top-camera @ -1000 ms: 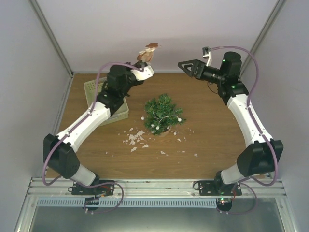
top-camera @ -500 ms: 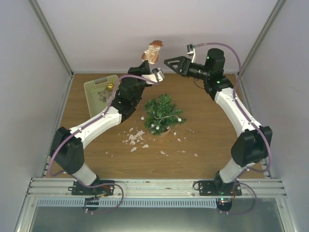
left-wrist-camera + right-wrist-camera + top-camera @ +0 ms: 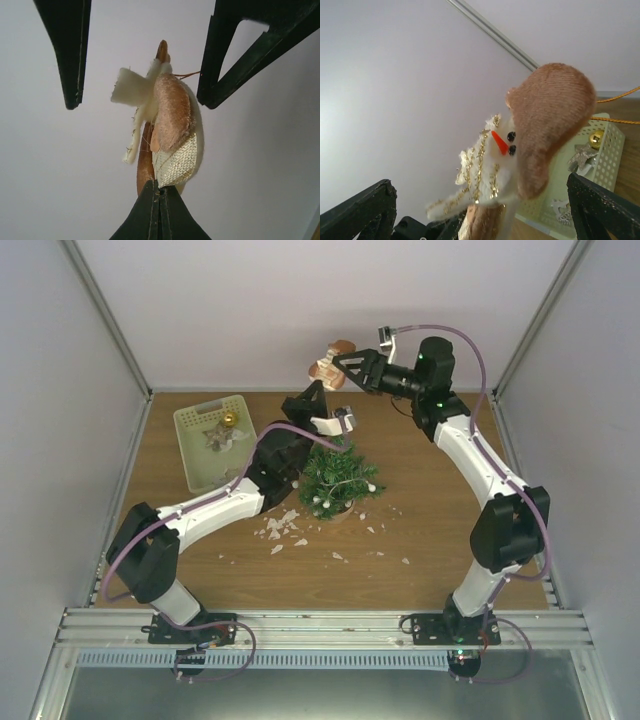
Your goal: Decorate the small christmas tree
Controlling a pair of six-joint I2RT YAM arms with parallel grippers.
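The small christmas tree [image 3: 338,472] stands in its brownish pot [image 3: 336,508] mid-table. My left gripper [image 3: 319,385] is raised above it and is shut on the bottom of a plush snowman ornament [image 3: 330,362] with a brown hat, orange nose and gold trim. In the left wrist view my left gripper [image 3: 159,192] pinches the ornament [image 3: 172,110] at its woven gold part. My right gripper [image 3: 343,367] is open, with its fingers on either side of the ornament's upper part. In the right wrist view the snowman [image 3: 520,145] hangs between my right gripper's [image 3: 480,185] spread fingers without touching them.
The pale yellow-green basket [image 3: 192,422] sits at the back left with a gold ball [image 3: 229,419] and a silver star [image 3: 213,435] in it; it also shows in the right wrist view [image 3: 607,150]. White scraps [image 3: 280,528] lie in front of the tree. The enclosure walls stand close behind.
My left arm has moved a little to the right, carrying the snowman. My right gripper has moved left and now straddles the ornament.
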